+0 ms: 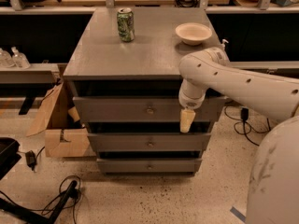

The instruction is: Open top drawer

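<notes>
Working from the left: leave alone the open cardboard box (pixel 60 129) on the floor beside the grey cabinet (pixel 140 55), likewise the green can (pixel 125 25) standing upright toward the back of the cabinet top. Find the top drawer (pixel 112 110) directly under that top, uppermost of three grey fronts, seemingly shut or barely out, with its small round knob (pixel 150 110) at the centre of the panel. Judge the step in hand as closing on that drawer front's top edge, with nothing yet gripped. Keep the gripper (pixel 187 120), hanging in front of the drawer's right half, just right of the knob and pointing straight down, at the front's top edge. Cannot tell whether spread or pressed together, so confirm a wide enough gap to straddle the edge. Close squarely on that edge, then pull straight out and level, without twisting, to avoid binding such a wide drawer by dragging sideways. Keep clear of the pale bowl (pixel 193 32) near the right back corner of the top. Reaches in from the right: white arm (pixel 243 85) bent at a rounded joint above the drawer's right end, wrist turned down, forearm running off toward the robot's body (pixel 275 171) at lower right.
</notes>
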`<state>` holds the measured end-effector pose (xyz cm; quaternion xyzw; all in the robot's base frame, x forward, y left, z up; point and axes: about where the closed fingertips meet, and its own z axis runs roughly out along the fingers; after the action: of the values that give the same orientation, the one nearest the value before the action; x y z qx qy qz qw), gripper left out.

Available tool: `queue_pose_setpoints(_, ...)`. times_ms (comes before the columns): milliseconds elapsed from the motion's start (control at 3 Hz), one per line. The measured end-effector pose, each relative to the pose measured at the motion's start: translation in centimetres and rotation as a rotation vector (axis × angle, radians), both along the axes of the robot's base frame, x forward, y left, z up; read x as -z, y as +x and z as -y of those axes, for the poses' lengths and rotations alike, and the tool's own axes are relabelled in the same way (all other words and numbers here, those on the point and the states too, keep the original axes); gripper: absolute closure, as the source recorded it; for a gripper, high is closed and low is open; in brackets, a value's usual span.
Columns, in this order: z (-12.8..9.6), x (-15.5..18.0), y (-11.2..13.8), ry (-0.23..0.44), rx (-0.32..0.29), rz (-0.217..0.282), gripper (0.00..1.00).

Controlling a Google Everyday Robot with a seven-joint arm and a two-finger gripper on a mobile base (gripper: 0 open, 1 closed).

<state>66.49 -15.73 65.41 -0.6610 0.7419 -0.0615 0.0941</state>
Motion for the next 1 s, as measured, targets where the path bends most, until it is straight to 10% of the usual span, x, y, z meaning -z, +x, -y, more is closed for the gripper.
queue_pose_setpoints(1000, 0.6, -1.6, -2.5, 0.003, 0.077, -0.025, 1.0)
